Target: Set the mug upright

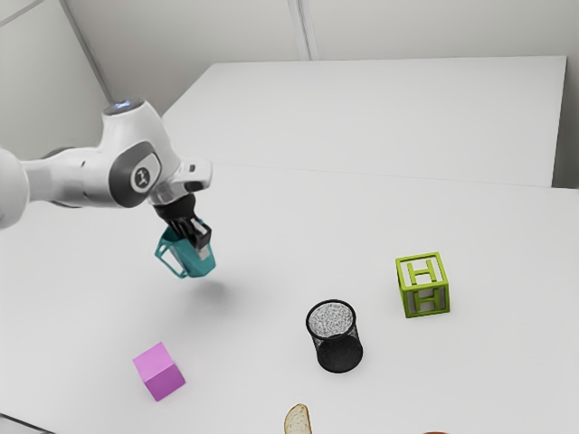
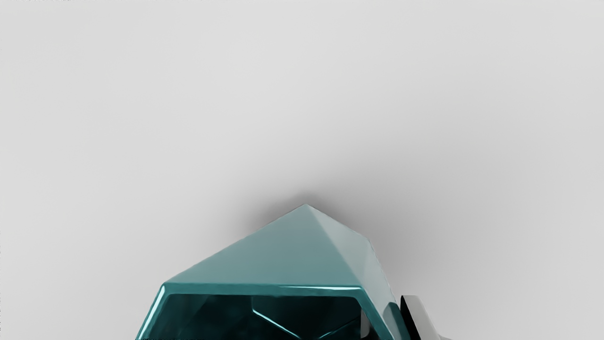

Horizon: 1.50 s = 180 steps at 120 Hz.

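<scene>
In the exterior view my gripper [image 1: 197, 237] points down at the teal mug [image 1: 195, 262], whose wall is pinched between its fingers. The mug hangs tilted above the table, its handle toward the exterior view's left and a soft shadow beneath it. From the wrist, the faceted mug [image 2: 278, 259] shows its open mouth toward the hand. There the gripper [image 2: 390, 323] is shut on the wall, one finger outside against it and the other partly visible inside the mouth. The mug's lower part is hidden behind its near side.
On the white table [image 1: 271, 226] stand a magenta cube [image 1: 159, 372], a black mesh cup [image 1: 336, 339] and a green letter block [image 1: 422, 285]. A bread slice [image 1: 298, 420] lies at the exterior view's bottom edge, with a reddish-brown rim [image 1: 436, 432] farther right.
</scene>
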Tool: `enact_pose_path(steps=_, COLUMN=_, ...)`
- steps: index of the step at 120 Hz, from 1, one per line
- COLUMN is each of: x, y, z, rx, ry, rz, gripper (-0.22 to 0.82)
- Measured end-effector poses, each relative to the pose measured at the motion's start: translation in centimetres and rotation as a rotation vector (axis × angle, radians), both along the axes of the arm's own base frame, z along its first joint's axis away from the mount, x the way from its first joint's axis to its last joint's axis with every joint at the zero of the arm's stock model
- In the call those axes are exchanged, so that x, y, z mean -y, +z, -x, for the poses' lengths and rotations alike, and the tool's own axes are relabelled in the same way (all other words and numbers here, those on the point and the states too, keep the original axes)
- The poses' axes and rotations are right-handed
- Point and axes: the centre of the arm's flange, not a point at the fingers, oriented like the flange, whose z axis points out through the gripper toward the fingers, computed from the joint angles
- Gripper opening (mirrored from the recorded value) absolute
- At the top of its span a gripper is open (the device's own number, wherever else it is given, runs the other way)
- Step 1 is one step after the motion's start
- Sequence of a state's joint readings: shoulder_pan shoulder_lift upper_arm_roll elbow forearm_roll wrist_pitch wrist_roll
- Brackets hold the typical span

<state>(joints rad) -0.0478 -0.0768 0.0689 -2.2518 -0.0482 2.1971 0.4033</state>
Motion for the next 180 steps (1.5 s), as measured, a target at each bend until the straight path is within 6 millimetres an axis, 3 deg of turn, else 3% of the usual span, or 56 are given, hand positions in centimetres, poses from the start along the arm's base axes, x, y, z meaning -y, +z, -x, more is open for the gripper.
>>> enact_pose_path(steps=36, x=0.4, y=-1.7, z=0.5, rx=0.084, ry=0.066, rz=-0.019, gripper=-0.17)
enact_pose_path(steps=107, x=0.9, y=-5.2, z=1.1, rx=0.036, ry=0.149, rz=-0.021, gripper=-0.17)
enact_pose_path(steps=160, x=0.6, y=-6.5, z=1.0, rx=0.017, ry=0.185, rz=-0.024, gripper=-0.17)
enact_pose_path(steps=180, x=0.6, y=-6.1, z=1.0, rx=0.023, ry=0.189, rz=-0.017, gripper=-0.06)
